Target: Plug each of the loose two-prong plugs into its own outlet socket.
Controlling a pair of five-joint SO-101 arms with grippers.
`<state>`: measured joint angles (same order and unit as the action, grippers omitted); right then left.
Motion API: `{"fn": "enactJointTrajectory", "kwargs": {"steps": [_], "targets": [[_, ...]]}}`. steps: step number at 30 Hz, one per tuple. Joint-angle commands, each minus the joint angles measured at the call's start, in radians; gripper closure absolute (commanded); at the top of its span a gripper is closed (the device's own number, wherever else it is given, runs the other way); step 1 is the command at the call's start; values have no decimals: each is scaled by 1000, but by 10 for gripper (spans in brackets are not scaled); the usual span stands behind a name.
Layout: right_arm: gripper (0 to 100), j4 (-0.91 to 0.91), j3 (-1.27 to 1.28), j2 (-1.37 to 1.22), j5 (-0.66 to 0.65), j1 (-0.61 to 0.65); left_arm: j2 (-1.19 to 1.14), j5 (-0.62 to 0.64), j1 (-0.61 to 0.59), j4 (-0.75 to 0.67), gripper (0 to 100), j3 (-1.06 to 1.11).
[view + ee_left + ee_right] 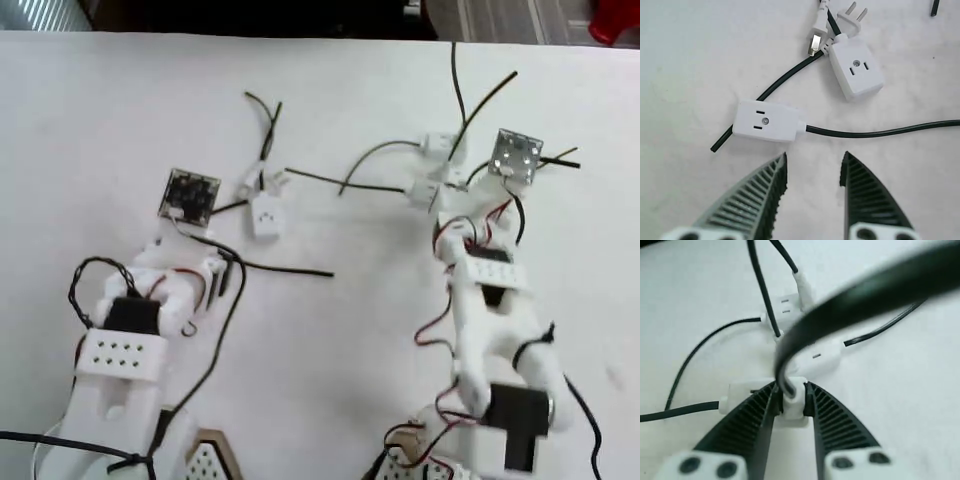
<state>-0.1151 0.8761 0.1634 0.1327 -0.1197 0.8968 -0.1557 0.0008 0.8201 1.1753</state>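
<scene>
Your right gripper (pixel 791 386) clamps a white plug (pixel 794 407) toward the tabletop's (pixel 80 100) far right corner; your left gripper (pixel 814 155) hangs open near a socket (pixel 767 121); room lies toward the left edge.

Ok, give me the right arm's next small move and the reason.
Probably ease the held plug into the white socket block lying right beside it. The right gripper is shut on that plug, whose black cord arches up toward the camera. The prongs are hidden, so a slow, small push seems safest.
</scene>
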Motion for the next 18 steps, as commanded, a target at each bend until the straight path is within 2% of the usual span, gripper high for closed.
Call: {"fn": "enactJointTrajectory", "kwargs": {"steps": [1,9,14,18], "targets": [[981,22,-146,-147,11,-7,19,5,-8,-20,819,-5],[960,-1,-361,-387,11,-7,19,5,-5,-20,819,-3],[827,-176,-430,-355,11,-5,19,5,-4,-20,818,-3],[796,-306,-445,-237,6,-5,19,5,-4,-20,817,-3]]}}
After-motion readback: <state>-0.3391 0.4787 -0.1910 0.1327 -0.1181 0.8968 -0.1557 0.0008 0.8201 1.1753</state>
